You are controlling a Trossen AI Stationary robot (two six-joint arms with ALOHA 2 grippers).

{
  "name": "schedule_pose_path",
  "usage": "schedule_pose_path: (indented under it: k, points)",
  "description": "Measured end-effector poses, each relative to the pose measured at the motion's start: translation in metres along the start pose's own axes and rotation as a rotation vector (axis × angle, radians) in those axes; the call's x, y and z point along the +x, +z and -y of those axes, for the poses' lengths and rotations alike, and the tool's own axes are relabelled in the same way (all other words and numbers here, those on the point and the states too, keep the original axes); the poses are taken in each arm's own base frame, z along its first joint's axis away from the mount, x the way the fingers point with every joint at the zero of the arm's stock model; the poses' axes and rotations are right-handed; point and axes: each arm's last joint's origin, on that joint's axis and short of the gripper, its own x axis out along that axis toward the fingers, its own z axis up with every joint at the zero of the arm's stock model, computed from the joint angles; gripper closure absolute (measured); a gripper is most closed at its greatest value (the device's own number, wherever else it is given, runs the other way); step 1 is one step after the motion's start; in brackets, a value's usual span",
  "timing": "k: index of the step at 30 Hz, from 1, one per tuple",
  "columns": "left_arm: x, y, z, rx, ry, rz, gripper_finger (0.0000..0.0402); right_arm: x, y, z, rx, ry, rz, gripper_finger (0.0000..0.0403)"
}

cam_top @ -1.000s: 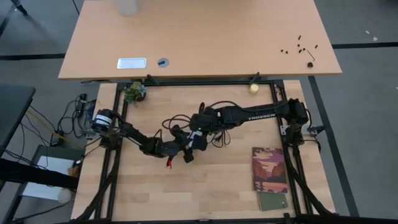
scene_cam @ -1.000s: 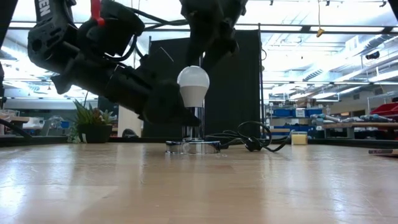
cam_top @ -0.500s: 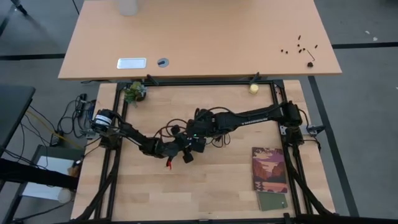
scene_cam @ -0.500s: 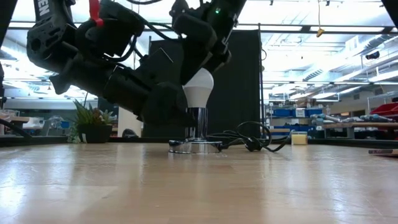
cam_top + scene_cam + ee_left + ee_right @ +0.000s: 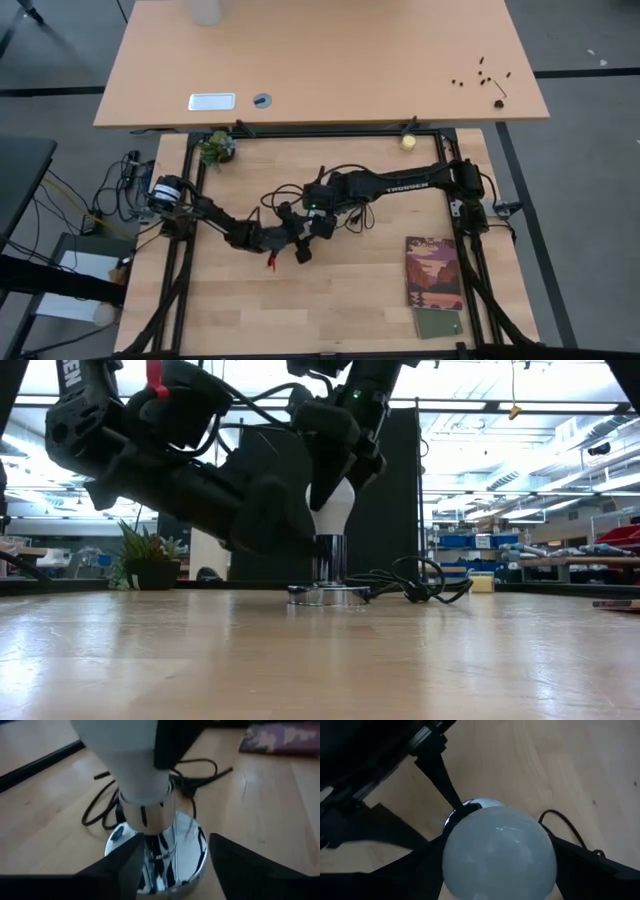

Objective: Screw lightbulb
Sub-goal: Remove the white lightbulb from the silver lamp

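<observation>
Now the right gripper (image 5: 335, 485) is pinching the bulb (image 5: 331, 508) from above, turning it into the socket (image 5: 329, 565).

Its fingers (image 5: 585, 862) are flanking the white globe on either side, while the bulb is standing upright with its base seated in the chrome socket near the table's (image 5: 330, 300) middle. Just beside, the left gripper (image 5: 172, 865) is straddling the socket's stem, jaws spread, and looks to be bracing the base (image 5: 192, 855). To do this well, I judge, the right wrist should be rotating about the bulb's own axis, pressing only lightly, so the thread is catching squarely. The black cord (image 5: 410, 582) is trailing behind and should be staying slack.
</observation>
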Motion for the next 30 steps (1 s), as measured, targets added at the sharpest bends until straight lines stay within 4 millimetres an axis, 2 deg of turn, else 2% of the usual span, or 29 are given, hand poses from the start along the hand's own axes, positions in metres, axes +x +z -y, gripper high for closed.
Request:
schedule_pose_path:
  k: [5,10,14,23,30]
  points:
    - [0.01,-0.003,-0.005,-0.022,0.026,0.015,0.0127,0.0,0.0,-0.001,-0.057,0.012,-0.003,0.0082]
    - [0.027,-0.013,-0.005,-0.017,0.049,0.035,0.012,0.0,0.0,-0.002,-0.106,0.036,-0.008,0.0082]
    - [0.034,-0.015,0.0,0.018,0.042,0.094,0.0139,0.0,-0.001,-0.003,-0.106,0.067,-0.022,0.0085]
    - [0.034,-0.018,0.001,0.044,0.046,0.089,0.0212,0.0,-0.001,-0.003,-0.018,0.053,-0.019,0.0114]
    - [0.034,-0.018,0.002,0.038,0.048,0.09,0.0213,0.0,0.0,-0.001,0.03,0.026,-0.007,0.0098]
